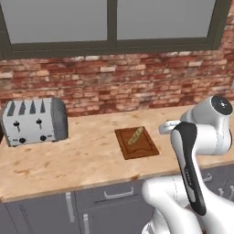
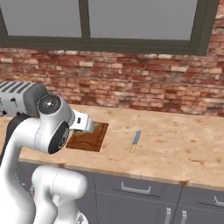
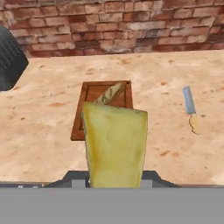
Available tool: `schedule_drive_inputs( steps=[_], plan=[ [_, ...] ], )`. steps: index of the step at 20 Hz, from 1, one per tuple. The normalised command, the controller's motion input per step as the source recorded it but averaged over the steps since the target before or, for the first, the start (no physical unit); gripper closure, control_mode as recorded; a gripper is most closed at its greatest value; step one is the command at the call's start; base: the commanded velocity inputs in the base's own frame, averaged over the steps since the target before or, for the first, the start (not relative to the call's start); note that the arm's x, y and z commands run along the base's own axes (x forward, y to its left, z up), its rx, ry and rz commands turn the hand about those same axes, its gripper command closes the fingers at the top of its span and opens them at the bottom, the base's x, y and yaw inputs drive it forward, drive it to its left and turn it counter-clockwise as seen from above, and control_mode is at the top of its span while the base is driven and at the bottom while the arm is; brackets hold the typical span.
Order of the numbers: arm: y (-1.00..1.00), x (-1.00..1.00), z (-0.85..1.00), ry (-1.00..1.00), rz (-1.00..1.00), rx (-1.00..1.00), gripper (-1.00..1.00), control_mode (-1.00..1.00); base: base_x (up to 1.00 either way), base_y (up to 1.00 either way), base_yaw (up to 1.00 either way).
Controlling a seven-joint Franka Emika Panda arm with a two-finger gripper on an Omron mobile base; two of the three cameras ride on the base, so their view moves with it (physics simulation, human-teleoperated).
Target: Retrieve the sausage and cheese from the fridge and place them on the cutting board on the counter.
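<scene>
A pale yellow cheese wedge stands large in the foreground of the hand view, with my gripper shut on it; the fingertips are hidden behind it. Beyond it lies the dark brown cutting board on the tan counter. On the cutting board rests a short tan-brown stick, the sausage by its shape, lying diagonally. The hand hovers short of the board, on its near side, above the counter. The fridge is out of view.
A silver toaster stands at the counter's left end. A knife with a pale handle lies on the counter right of the board. A brick wall and a window rise behind. Dark grey drawers sit below the counter edge.
</scene>
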Motion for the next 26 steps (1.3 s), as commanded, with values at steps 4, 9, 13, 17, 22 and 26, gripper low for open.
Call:
schedule_drive_inputs(
  steps=[4,9,13,17,22,26],
  plan=[
    [0.00,0.00,0.00,0.00,0.00,0.00,1.00,1.00,0.49,0.48,-0.39],
    [0.00,0.00,0.00,0.00,0.00,0.00,1.00,1.00,0.56,0.37,-0.09],
    [0.00,0.00,0.00,0.00,0.00,0.00,1.00,1.00,0.62,0.24,0.03],
    [0.00,0.00,0.00,0.00,0.00,0.00,1.00,1.00,0.56,0.02,0.08],
    [0.00,0.00,0.00,0.00,0.00,0.00,1.00,1.00,0.00,0.00,0.05],
    [0.00,0.00,0.00,0.00,0.00,0.00,1.00,1.00,0.00,0.00,0.00]
  ],
)
